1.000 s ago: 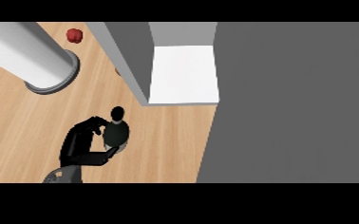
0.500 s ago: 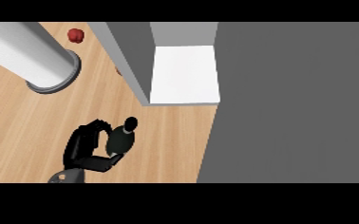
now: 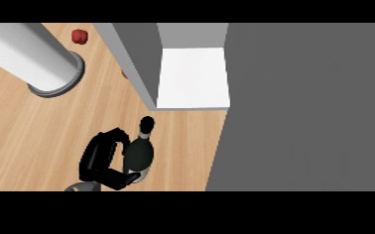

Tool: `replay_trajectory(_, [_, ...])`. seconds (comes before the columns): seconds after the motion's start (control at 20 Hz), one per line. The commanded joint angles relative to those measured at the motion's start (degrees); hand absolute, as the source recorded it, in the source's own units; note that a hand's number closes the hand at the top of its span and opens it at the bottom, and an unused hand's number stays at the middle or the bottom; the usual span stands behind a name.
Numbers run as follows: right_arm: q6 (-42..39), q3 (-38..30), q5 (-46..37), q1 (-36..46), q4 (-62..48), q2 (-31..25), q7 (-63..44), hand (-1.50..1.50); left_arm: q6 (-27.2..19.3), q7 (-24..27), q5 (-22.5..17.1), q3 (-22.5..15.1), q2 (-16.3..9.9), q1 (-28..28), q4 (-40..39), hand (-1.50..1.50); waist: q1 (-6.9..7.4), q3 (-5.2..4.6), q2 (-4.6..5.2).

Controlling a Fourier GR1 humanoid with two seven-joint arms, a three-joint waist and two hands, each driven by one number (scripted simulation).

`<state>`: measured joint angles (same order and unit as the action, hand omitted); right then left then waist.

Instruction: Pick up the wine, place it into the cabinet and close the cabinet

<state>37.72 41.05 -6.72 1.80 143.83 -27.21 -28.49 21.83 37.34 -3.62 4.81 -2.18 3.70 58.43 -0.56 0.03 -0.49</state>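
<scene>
Below the cabinet [image 3: 192,77], a hand [image 3: 102,158] grips the wine [image 3: 139,151].

wine [image 3: 140,148] held over counter [image 3: 58,134], before cabinet [image 3: 192,77]

**Inspector:** Counter top [image 3: 51,134] looks like light wood with fine straight grain and a smooth, matt finish.

**Assistant:** And the cabinet?

**Inspector:** The cabinet [image 3: 139,59] has plain grey walls, flat and matt; its inner shelf [image 3: 194,77] is white, smooth, without texture.

**Assistant:** The bottle?

**Inspector:** The wine [image 3: 141,151] has a dark, glossy surface like glass, with soft highlights. The left hand [image 3: 102,158] curled round it is black with a plastic-like sheen.

**Assistant:** The large cylinder?

**Inspector:** The cylinder [image 3: 33,57] is pale grey, smooth, satin, possibly metal. The small red object [image 3: 79,36] looks matt.
</scene>
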Motion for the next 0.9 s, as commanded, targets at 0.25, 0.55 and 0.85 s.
replay_trajectory(0.25, [-0.09,0.01,-4.03,-1.50,10.66,-2.04,-3.95,-1.50,-5.11,-10.32,-4.23,-10.03,2.15,-3.55,14.04,1.50,0.03,-0.09,0.15])
replay_trajectory(0.55, [1.37,1.91,-5.00,-6.70,12.03,-4.33,0.17,-1.50,-14.26,-13.51,-4.91,-17.07,2.17,-5.02,21.83,1.50,-0.38,-0.05,0.06])
replay_trajectory(0.85, [0.06,-0.37,-1.39,-8.01,12.79,-6.07,2.22,-1.50,-24.76,-15.32,-5.64,-21.51,2.18,-1.61,23.60,1.50,-0.54,-0.07,0.20])
